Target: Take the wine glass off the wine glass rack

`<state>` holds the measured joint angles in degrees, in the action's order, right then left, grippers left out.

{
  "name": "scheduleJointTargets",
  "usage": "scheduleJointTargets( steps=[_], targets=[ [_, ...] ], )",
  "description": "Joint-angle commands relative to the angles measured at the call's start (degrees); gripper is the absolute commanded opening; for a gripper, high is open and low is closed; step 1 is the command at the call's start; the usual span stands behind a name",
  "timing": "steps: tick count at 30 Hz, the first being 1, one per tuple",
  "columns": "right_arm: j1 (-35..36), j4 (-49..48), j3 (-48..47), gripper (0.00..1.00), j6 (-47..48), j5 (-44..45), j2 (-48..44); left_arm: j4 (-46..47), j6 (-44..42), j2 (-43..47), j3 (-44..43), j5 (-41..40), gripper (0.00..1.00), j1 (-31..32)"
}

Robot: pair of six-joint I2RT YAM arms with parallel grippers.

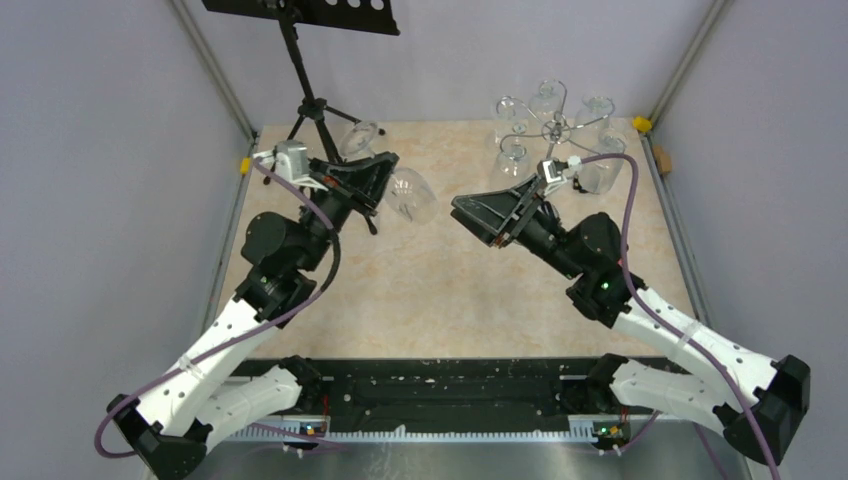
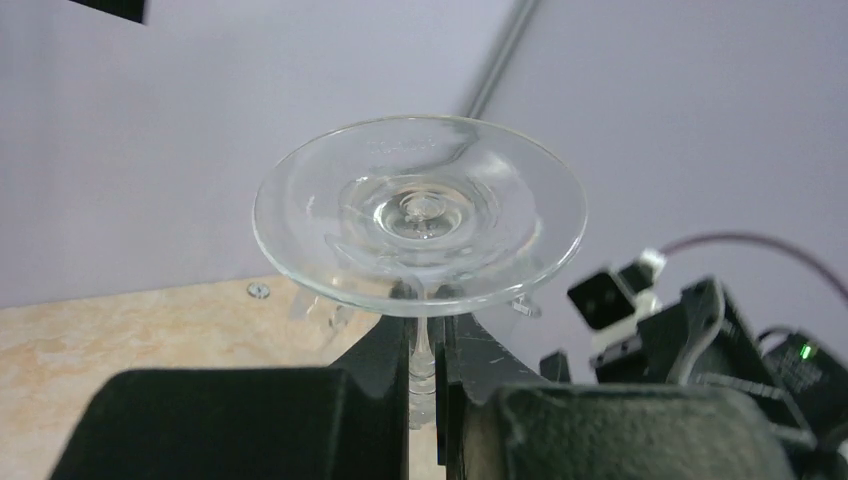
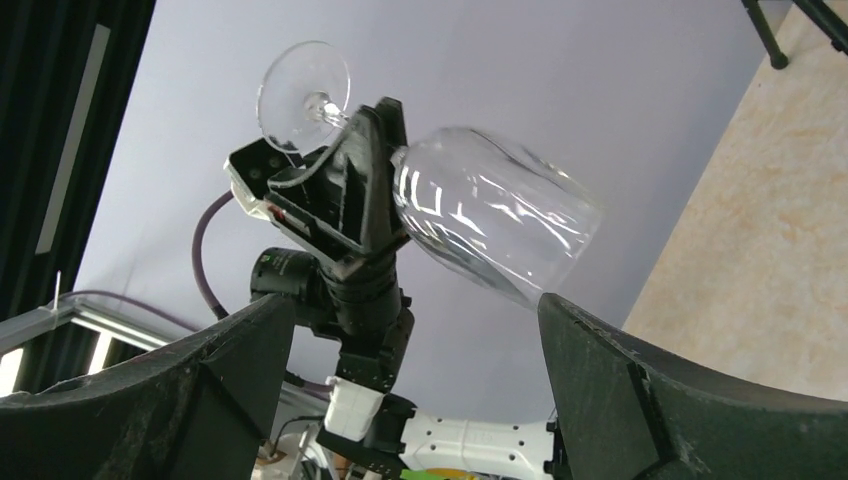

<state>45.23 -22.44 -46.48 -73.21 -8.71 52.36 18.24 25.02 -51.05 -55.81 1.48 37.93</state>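
Observation:
My left gripper (image 1: pixel 383 168) is shut on the stem of a clear wine glass (image 1: pixel 412 197) and holds it on its side above the table's left half, away from the rack. In the left wrist view the round foot (image 2: pixel 420 215) stands above my fingers (image 2: pixel 370 370), with the stem pinched between them. The right wrist view shows the same glass (image 3: pixel 495 225) in the left gripper (image 3: pixel 365 190). The chrome wine glass rack (image 1: pixel 556 127) stands at the back right with several glasses hanging on it. My right gripper (image 1: pixel 472 222) (image 3: pixel 418 300) is open and empty, facing the held glass.
A black tripod music stand (image 1: pixel 300 60) stands at the back left, close behind the left gripper; one of its legs shows in the right wrist view (image 3: pixel 770 40). Grey walls and frame posts close in the beige table (image 1: pixel 450 290) on three sides.

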Motion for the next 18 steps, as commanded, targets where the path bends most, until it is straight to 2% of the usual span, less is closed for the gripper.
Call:
scheduleJointTargets(
  steps=[1, 4, 10, 14, 18],
  targets=[
    [2.77, -9.51, 0.05, 0.93, 0.22, 2.16, 2.07, 10.35, 12.63, 3.86, 1.35, -14.29, 0.00, 0.15],
    [3.62, -14.93, 0.10, 0.90, -1.81, 1.24, 4.34, 11.59, 17.62, 5.02, 2.58, -16.82, 0.00, 0.18],
    [4.23, -23.96, -2.08, 0.66, -5.13, -2.81, 9.82, 16.15, 22.30, 6.25, 5.04, -17.98, 0.00, 0.14],
    [4.83, -29.45, -4.04, 0.57, -4.27, -4.33, 12.17, 19.74, 23.36, 6.18, 6.24, -16.46, 0.00, 0.13],
    [5.21, -34.19, -5.41, 0.54, -3.02, -5.28, 13.83, 20.61, 24.47, 6.24, 7.03, -16.33, 0.00, 0.15]
  ],
)
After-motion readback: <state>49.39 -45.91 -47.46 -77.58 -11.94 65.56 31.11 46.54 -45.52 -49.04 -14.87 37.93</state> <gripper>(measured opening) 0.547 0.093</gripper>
